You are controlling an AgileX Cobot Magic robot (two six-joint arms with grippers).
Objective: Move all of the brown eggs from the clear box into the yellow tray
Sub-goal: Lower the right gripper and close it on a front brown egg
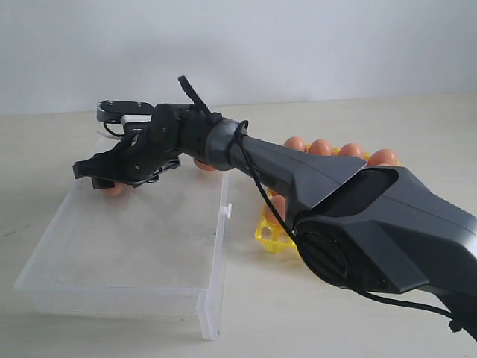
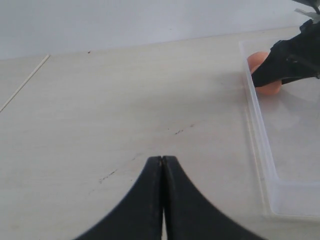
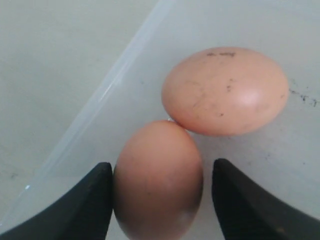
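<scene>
My right gripper (image 1: 93,177) reaches across into the far left corner of the clear box (image 1: 134,246). In the right wrist view its jaws (image 3: 160,170) stand open on either side of one brown egg (image 3: 157,180); one finger touches it and a gap shows at the other. A second brown egg (image 3: 225,92) lies touching the first, beside the box wall (image 3: 100,95). Another egg (image 1: 203,164) peeks out behind the arm. The yellow tray (image 1: 270,237) holds several eggs (image 1: 321,147), mostly hidden by the arm. My left gripper (image 2: 163,159) is shut and empty over bare table.
The right arm's dark body (image 1: 373,224) crosses the tray and the box's right side. The box has a small latch tab (image 1: 226,212) on the wall facing the tray. In the left wrist view the box's wall (image 2: 260,145) stands to one side, with pale table (image 2: 125,100) beside it.
</scene>
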